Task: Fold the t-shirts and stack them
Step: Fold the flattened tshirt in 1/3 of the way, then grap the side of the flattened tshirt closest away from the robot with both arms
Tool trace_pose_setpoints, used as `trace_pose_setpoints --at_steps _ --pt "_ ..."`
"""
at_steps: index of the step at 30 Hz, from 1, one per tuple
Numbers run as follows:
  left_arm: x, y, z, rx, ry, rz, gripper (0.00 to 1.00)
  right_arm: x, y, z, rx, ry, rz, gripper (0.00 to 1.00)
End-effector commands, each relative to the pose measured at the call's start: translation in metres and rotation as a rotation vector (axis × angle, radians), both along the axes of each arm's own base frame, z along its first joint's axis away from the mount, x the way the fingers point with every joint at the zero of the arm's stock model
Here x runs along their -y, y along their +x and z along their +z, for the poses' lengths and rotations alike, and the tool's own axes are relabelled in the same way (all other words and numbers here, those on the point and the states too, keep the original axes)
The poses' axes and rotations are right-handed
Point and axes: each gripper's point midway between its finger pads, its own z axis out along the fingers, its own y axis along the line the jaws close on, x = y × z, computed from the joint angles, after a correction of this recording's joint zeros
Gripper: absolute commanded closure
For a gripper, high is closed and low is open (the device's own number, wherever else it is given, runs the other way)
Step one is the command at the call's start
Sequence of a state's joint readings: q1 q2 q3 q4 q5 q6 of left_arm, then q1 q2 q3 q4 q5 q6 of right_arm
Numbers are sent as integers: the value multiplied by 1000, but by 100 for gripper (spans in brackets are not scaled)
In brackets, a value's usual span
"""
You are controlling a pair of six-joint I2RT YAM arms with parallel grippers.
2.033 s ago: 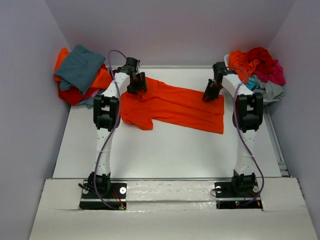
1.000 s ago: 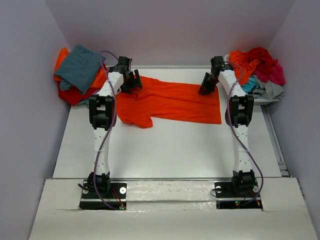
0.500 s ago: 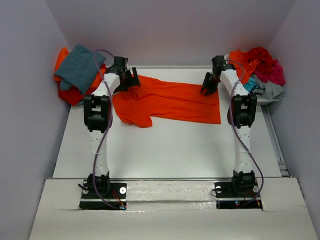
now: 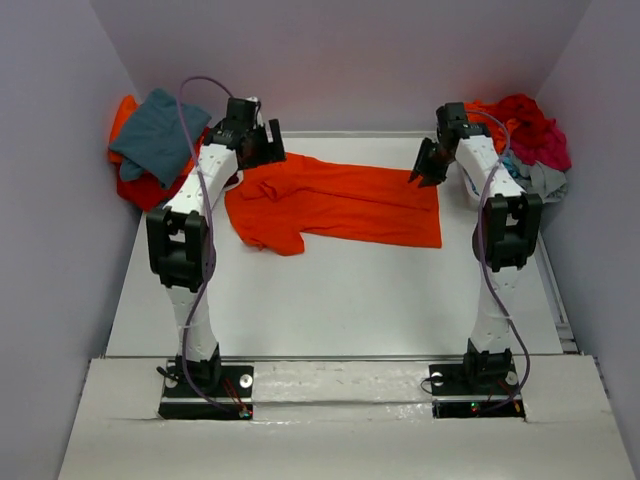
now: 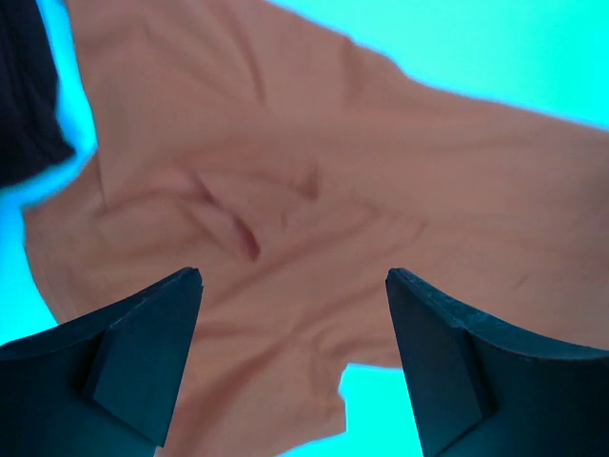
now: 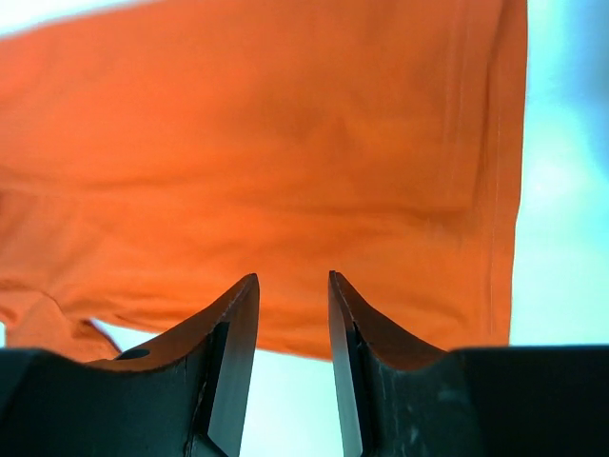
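The bright orange t-shirt point(image 4: 340, 203) lies spread flat across the back half of the table, with one sleeve pointing toward the front left. My left gripper point(image 4: 256, 148) hangs above its back left corner with the jaws wide open and empty. In the left wrist view point(image 5: 293, 278) the shirt point(image 5: 314, 190) looks dull brown below the gripper. My right gripper point(image 4: 426, 165) hangs above the shirt's back right corner. In the right wrist view point(image 6: 292, 279) its jaws stand a little apart with nothing between them, over the shirt's hem point(image 6: 285, 143).
A pile of folded shirts point(image 4: 158, 140), teal-grey on top of orange and red, sits at the back left. A heap of red, magenta, orange, turquoise and grey shirts point(image 4: 515, 140) sits at the back right. Walls close in the table on three sides.
Both grippers have let go of the orange shirt and risen off it toward the back. The shirt has settled flatter and slightly further back; the left arm has swung left.
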State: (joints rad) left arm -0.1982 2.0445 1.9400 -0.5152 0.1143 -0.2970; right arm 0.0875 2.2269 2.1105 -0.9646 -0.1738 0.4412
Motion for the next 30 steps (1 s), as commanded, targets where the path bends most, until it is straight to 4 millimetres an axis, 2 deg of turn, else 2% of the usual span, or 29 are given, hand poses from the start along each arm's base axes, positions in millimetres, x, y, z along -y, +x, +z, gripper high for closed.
trace_pose_setpoints --at_steps 1,2,3,6,7,9,10,11,12,20,24,26,30 --pt "-11 -71 -46 -159 51 18 9 -13 -40 -7 -55 2 42 59" --pt "-13 -80 -36 -139 44 22 9 -16 -48 -3 -49 -5 54 59" --pt "-15 -88 -39 -147 43 30 9 -14 -62 -17 -91 -10 55 60" --pt "-16 -118 -44 -173 33 34 9 -19 -76 -17 -91 -1 71 60" --pt "-19 -125 -43 -171 35 41 9 -22 -86 -24 -114 -2 79 60" --pt "-23 -144 -43 -168 41 54 9 -26 -91 -21 -104 7 84 60" --pt "-26 -154 -49 -185 49 65 10 -26 -95 -24 -113 8 81 60" --pt "-26 -155 -41 -165 40 68 10 -30 -96 -22 -108 9 91 60" --pt "-28 -165 -41 -166 34 75 10 -29 -99 -24 -118 9 88 60" --pt "-31 -217 -63 -220 -30 98 10 -32 -108 -31 -141 8 93 60" --pt "-29 -234 -79 -238 -69 110 11 -36 -111 -36 -151 9 107 60" --pt "-27 -237 -87 -238 -93 111 11 -39 -113 -38 -158 6 119 60" --pt "-20 -233 -87 -193 -139 96 11 -39 -113 -39 -163 3 124 60"
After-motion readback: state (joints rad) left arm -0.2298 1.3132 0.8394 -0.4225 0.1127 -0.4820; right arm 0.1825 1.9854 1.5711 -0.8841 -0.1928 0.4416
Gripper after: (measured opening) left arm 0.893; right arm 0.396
